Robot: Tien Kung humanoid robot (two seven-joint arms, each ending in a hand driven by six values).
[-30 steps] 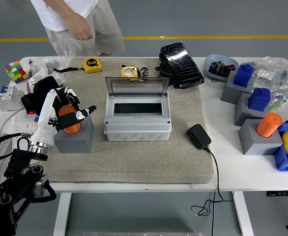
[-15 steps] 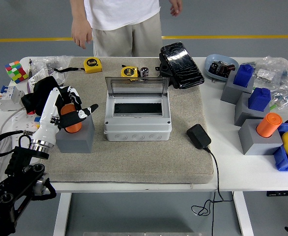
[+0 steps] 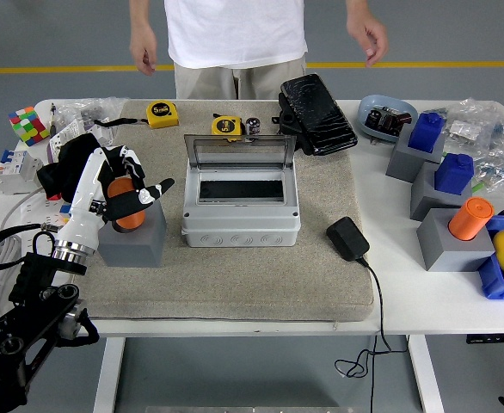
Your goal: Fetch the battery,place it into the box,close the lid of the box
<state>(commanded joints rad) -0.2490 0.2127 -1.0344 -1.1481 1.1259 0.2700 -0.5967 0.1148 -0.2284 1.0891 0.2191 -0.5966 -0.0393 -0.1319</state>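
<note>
An orange cylindrical battery [image 3: 129, 215] stands in a grey block [image 3: 133, 243] at the left of the beige mat. My left hand [image 3: 132, 182] is on it: the white fingers [image 3: 121, 161] curl over its back and top, and the thumb lies across its front. The grey box [image 3: 241, 225] sits mid-mat. Its clear lid [image 3: 239, 155] stands upright at the back, and the inside looks dark and bare. My right hand is out of the picture but for a fingertip at the bottom right corner.
A person stands at the far side, both hands hanging above the table. Two tape measures [image 3: 162, 113] lie behind the box, and a black pouch [image 3: 316, 112] lies to its right. A black adapter [image 3: 347, 238] and cable lie right of the box. Grey blocks with an orange cylinder [image 3: 470, 218] and blue ones stand far right.
My left hand has shifted slightly up and right around the orange battery, and the block nudged with it. The person has moved from the far left to the middle.
</note>
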